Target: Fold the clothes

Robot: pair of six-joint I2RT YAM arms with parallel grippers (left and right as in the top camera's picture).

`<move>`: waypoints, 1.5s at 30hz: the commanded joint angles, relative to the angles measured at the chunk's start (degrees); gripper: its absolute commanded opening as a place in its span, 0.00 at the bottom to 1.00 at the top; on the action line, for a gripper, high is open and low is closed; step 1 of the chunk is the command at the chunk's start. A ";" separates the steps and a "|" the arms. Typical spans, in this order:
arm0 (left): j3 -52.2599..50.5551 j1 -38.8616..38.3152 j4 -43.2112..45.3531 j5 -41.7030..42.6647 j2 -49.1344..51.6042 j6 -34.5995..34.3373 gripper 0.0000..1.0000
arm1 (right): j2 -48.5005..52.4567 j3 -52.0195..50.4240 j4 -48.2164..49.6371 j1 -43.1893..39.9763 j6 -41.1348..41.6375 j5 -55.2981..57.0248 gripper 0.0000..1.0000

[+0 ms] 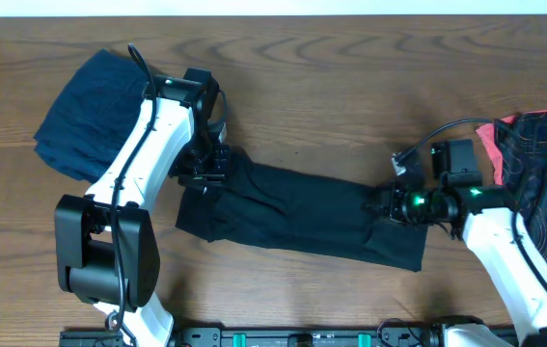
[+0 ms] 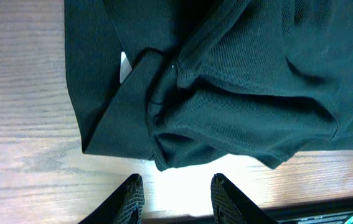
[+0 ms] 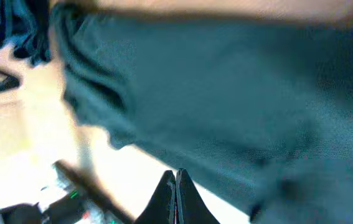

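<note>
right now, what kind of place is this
Probably a robot lab bench: a wooden table, a left arm and right arm over it, and clothes laid out: a black shirt, navy pile, patterned one.

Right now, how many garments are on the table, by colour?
Navy garment, bunched in one heap: 1
Black shirt: 1
Black-and-coral patterned garment, partly cut off by the frame edge: 1
Total: 3
</note>
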 commanded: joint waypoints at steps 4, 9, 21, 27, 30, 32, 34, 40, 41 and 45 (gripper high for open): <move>-0.13 0.24 -0.70 0.15 -0.85 0.57 0.38 | -1.77 1.29 -4.26 -7.15 2.14 21.11 0.20; -0.13 0.24 0.72 5.31 -0.85 0.63 0.39 | 1.20 1.29 -6.14 -14.56 2.12 25.18 0.49; -9.38 -4.07 12.22 9.07 -0.79 3.17 0.06 | 9.70 -2.08 -5.31 -15.56 0.48 18.82 0.04; -21.35 -4.52 29.62 8.70 0.17 3.13 0.06 | 14.19 -5.55 2.16 -15.63 7.80 24.44 0.02; -25.46 -4.55 38.32 8.68 0.61 3.15 0.06 | 16.74 -6.45 8.09 -15.61 8.92 24.57 0.02; -26.75 -4.52 43.69 8.68 0.94 3.15 0.06 | 18.73 -6.47 13.05 -15.58 9.07 24.37 0.02; -26.80 -4.52 47.67 8.70 1.25 3.15 0.06 | 20.31 -6.47 17.33 -15.61 10.14 23.65 0.01; -25.14 -4.09 58.82 8.72 1.25 -2.64 0.06 | 21.94 -6.40 29.68 -15.61 10.91 17.73 0.08; -24.15 -3.93 58.84 8.72 1.25 -3.69 0.06 | 21.90 -6.23 31.45 -15.69 9.31 15.13 0.15; -19.06 -3.10 52.15 9.14 0.74 -4.44 0.06 | 19.56 -4.28 30.97 -18.25 2.99 3.78 0.40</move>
